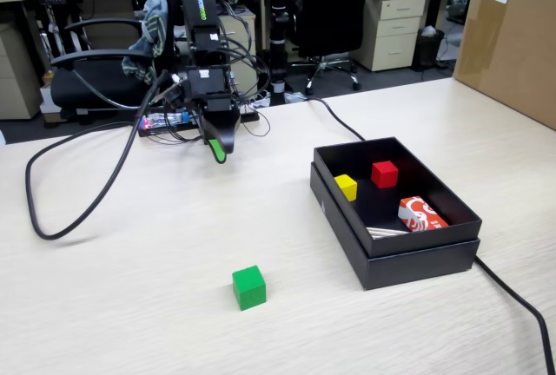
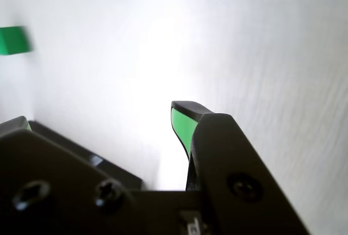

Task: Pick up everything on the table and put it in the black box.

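Note:
The small green cube [image 1: 248, 287] lies alone on the pale table [image 1: 130, 305], near the front. In the wrist view the green cube [image 2: 13, 40] shows blurred at the left edge. The black box [image 1: 417, 262] stands to the right in the fixed view. My gripper [image 1: 221, 148] hangs low over the table at the back, well behind the cube, pointing down. In the wrist view the gripper [image 2: 103, 114] is open, its green-padded fingers [image 2: 182, 126] wide apart with only bare table between them.
Inside the box lie a yellow cube [image 1: 346, 187], a red cube [image 1: 384, 174] and a red-and-white packet [image 1: 421, 214]. A black cable [image 1: 52, 219] loops over the left of the table, and another [image 1: 512, 292] runs past the box. A brown carton [image 1: 512, 36] stands at the far right.

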You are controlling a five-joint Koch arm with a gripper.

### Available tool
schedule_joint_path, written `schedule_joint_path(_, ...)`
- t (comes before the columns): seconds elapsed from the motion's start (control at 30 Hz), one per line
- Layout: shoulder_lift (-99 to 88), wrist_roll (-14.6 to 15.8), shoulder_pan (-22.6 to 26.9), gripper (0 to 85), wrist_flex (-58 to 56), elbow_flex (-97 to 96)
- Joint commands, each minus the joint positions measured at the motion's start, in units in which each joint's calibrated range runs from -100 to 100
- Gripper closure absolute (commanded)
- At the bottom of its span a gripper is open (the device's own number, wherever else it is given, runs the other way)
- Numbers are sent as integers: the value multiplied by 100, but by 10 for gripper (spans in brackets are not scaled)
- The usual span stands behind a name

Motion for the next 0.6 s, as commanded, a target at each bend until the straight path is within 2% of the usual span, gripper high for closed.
schedule_joint_path(0.0, 887, 10, -44, 367, -740, 1621)
schedule_joint_path(0.27, 4260, 54, -88, 382, -2208, 5619)
schedule_joint_path(0.57, 7921, 34, -161, 404, -2338, 8629)
